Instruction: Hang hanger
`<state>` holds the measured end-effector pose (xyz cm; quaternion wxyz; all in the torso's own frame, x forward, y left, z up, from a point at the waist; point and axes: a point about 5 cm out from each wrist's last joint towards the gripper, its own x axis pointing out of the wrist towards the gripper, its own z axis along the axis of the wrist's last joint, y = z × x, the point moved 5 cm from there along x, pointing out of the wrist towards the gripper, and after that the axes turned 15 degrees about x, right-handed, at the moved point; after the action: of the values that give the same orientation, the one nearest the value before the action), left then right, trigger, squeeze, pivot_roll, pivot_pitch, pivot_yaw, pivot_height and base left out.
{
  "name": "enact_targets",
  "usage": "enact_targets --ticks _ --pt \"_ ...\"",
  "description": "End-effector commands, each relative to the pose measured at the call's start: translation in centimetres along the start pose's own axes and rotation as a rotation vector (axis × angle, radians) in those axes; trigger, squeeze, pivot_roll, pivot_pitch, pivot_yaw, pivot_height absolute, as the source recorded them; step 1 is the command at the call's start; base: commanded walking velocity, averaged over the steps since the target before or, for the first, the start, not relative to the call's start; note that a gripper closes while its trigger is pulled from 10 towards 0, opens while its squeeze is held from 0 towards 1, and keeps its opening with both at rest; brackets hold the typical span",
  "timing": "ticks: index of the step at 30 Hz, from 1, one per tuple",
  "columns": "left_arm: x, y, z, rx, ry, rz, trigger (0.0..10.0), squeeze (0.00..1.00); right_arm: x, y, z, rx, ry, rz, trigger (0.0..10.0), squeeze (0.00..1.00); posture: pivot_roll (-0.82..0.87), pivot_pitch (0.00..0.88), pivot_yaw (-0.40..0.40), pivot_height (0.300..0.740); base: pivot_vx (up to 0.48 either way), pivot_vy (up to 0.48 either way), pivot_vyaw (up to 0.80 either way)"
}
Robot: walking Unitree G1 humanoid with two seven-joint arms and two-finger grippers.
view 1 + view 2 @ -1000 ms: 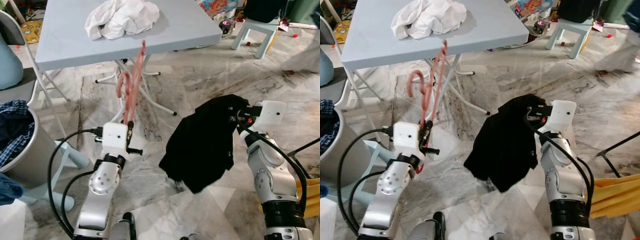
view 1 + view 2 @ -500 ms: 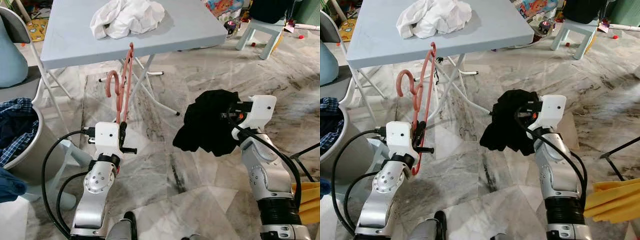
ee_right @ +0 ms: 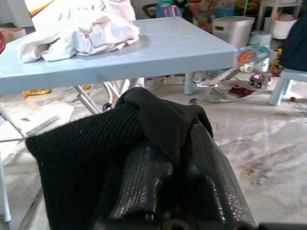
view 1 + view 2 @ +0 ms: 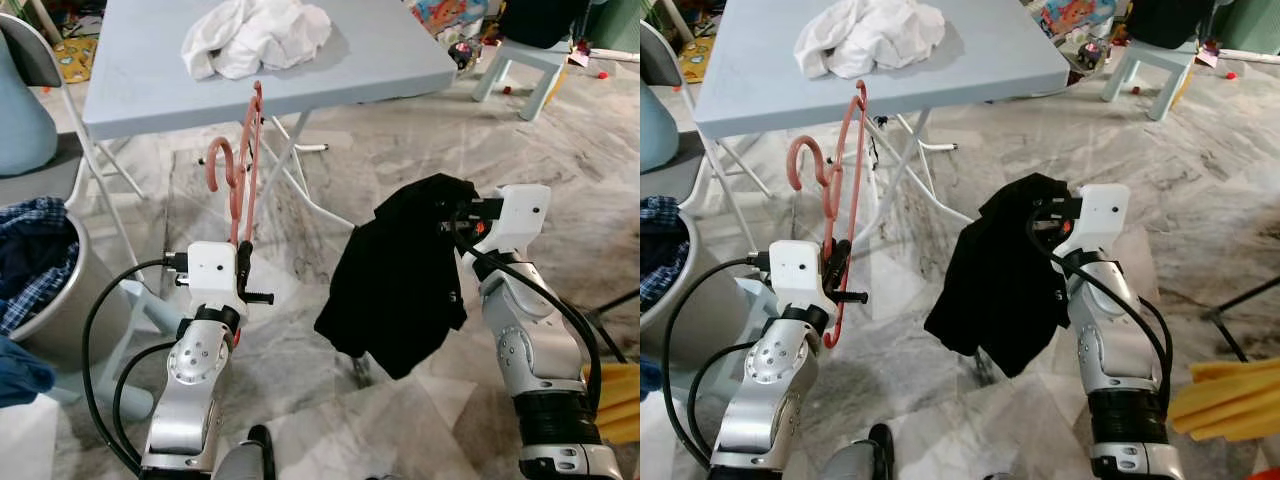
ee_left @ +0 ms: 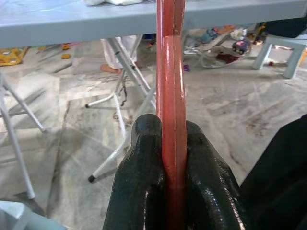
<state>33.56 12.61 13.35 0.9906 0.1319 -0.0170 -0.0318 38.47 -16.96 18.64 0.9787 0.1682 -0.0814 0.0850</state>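
The left gripper (image 4: 243, 270), lower left of frame, is pinched on the pink hanger (image 4: 244, 165). The right gripper (image 4: 455, 215) pinches the black garment (image 4: 400, 280) at centre. Garment not yet on hanger; hanging seems not begun.

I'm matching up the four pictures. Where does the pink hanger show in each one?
Left eye view: hanger upright, left of centre, held by the left hand.
Right eye view: hanger upright, at the left, before the table edge.
Left wrist view: hanger runs up the middle between the black fingers.
Right wrist view: cannot make it out.
Shared landmark: the grey table.
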Motion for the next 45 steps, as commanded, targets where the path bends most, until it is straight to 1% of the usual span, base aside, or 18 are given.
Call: enact_targets --ticks 1,14,18,26,33,34,36,40,43,45 --pt "-0.1 0.3 0.2 0.001 -0.003 0.005 10.0 0.00 0.3 1.1 1.3 -0.010 -0.048 0.040 0.0 0.00 0.00 0.200 -0.004 0.740 0.412 0.000 0.00" --pt "-0.1 0.3 0.1 -0.001 0.004 -0.001 10.0 0.00 0.1 1.1 0.9 -0.017 -0.041 0.045 0.0 0.00 0.01 0.202 -0.001 0.740 0.418 0.000 0.00" --pt "-0.1 0.3 0.1 0.000 0.008 0.004 10.0 0.00 0.0 0.8 0.6 -0.026 -0.031 0.039 0.0 0.00 0.01 0.203 -0.002 0.740 0.425 0.000 0.00" --pt "0.0 0.2 0.2 -0.012 0.004 0.002 10.0 0.00 0.3 1.1 0.6 -0.032 -0.036 0.049 0.0 0.00 0.01 0.199 -0.005 0.740 0.400 0.263 0.00" --pt "0.0 0.4 0.4 -0.013 0.003 0.012 10.0 0.00 0.6 1.7 0.9 -0.041 -0.049 0.065 0.0 0.00 0.01 0.199 -0.005 0.740 0.398 0.267 0.71" --pt "0.1 0.6 0.6 0.008 -0.004 0.024 10.0 0.00 0.7 1.7 1.0 -0.040 -0.051 0.066 0.0 0.00 0.01 0.199 -0.005 0.740 0.356 0.322 0.76" --pt "0.1 0.7 0.7 0.019 -0.010 0.035 10.0 0.00 0.7 1.7 1.0 -0.040 -0.052 0.067 0.0 0.00 0.01 0.199 -0.005 0.740 0.319 0.360 0.75" --pt "0.3 0.5 1.1 0.026 -0.021 0.032 10.0 0.00 0.9 1.7 1.0 -0.039 -0.054 0.067 0.0 0.00 0.02 0.194 -0.009 0.740 0.296 0.377 0.73" --pt "0.4 0.5 1.0 0.036 -0.022 0.029 10.0 0.00 1.0 1.7 1.1 -0.028 -0.066 0.063 0.0 0.00 0.02 0.180 0.001 0.740 0.310 0.251 0.16" --pt "0.7 0.4 0.6 0.041 -0.005 0.024 10.0 0.00 1.2 1.8 1.0 -0.011 -0.079 0.056 0.0 0.00 0.03 0.157 0.014 0.740 0.000 0.000 0.00"
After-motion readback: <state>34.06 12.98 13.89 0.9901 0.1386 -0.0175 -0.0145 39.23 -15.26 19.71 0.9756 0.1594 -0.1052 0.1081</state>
